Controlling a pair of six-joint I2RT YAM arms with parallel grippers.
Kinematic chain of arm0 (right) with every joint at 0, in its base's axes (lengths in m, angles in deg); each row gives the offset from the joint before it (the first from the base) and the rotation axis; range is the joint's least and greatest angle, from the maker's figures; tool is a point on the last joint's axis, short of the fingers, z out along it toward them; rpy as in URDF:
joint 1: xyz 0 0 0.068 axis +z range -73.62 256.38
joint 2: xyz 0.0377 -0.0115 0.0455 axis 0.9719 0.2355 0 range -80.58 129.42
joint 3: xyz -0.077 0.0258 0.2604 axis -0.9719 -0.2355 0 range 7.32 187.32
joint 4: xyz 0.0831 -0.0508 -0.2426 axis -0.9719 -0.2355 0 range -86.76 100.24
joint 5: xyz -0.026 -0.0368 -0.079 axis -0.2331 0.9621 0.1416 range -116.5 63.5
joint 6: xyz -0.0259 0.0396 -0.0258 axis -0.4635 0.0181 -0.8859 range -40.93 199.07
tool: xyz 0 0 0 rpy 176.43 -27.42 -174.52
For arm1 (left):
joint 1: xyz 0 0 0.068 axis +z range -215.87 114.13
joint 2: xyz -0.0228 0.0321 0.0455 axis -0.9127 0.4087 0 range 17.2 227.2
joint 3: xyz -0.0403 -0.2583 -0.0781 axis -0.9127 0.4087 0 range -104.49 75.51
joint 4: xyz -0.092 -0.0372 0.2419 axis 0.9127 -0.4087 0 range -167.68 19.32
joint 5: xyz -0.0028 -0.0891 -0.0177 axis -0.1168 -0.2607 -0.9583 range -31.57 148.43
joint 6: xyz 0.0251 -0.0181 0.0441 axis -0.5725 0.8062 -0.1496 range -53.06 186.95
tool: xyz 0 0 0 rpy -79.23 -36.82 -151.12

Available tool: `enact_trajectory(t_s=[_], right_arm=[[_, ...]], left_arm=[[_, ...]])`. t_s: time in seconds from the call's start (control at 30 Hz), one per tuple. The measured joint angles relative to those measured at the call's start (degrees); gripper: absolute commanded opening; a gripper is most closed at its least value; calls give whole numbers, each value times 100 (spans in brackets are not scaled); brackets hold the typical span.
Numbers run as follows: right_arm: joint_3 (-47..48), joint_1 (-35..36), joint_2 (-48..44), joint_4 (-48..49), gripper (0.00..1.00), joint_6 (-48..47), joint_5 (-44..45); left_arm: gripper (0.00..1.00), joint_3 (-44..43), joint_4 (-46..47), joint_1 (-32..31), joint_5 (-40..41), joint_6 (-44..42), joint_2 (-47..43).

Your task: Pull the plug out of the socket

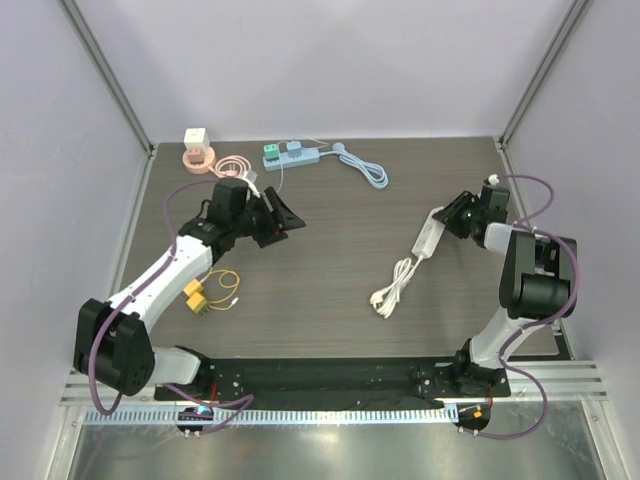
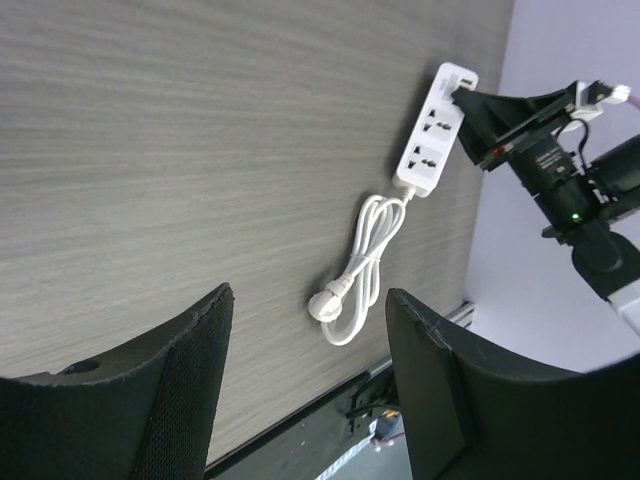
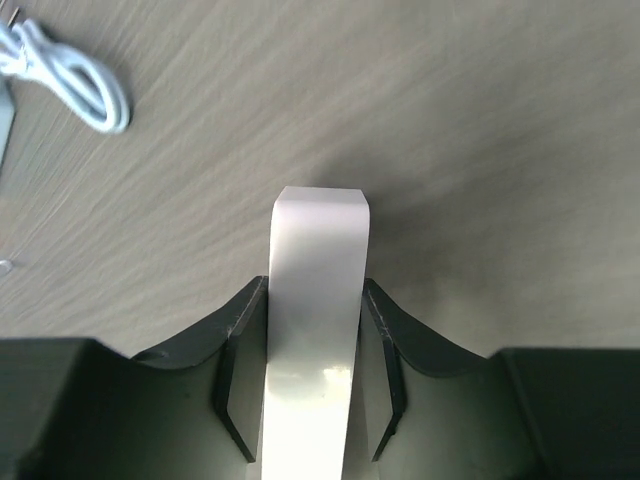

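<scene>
A white socket strip (image 1: 428, 236) lies on the dark wood table at the right. My right gripper (image 1: 447, 217) is shut on its far end, and the right wrist view shows the fingers (image 3: 238, 330) pressed against the strip's (image 3: 318, 250) two sides. In the left wrist view, the two outlets of the strip (image 2: 428, 140) that show hold nothing. The end under the right gripper (image 2: 470, 100) is hidden. The strip's own cord (image 1: 395, 285) lies coiled in front, ending in a round white plug (image 2: 326, 306). My left gripper (image 1: 288, 226) hovers left of centre, open and empty (image 2: 308, 293).
A blue power strip (image 1: 298, 154) with a green block (image 1: 271, 152) on its left end lies at the back, a pale blue cord (image 1: 366, 168) beside it. Back left are a pink cable coil (image 1: 232, 166) and a white cube (image 1: 196, 138). Yellow connectors (image 1: 196, 297) lie near the left arm.
</scene>
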Motion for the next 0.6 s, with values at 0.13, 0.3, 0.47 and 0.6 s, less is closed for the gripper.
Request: enact_trajectory(t_s=[0.13, 0.3, 0.47, 0.6], right_arm=[[815, 9, 529, -319, 11, -319, 243], [1515, 7, 977, -586, 62, -592, 367], [1735, 7, 1025, -1091, 81, -737, 629], [2186, 79, 1025, -1661, 89, -905, 1043]], left_arm=[[64, 0, 136, 424, -221, 39, -55], [63, 0, 258, 769, -452, 129, -55], [63, 0, 348, 831, -584, 155, -55], [63, 0, 363, 848, -601, 146, -72]])
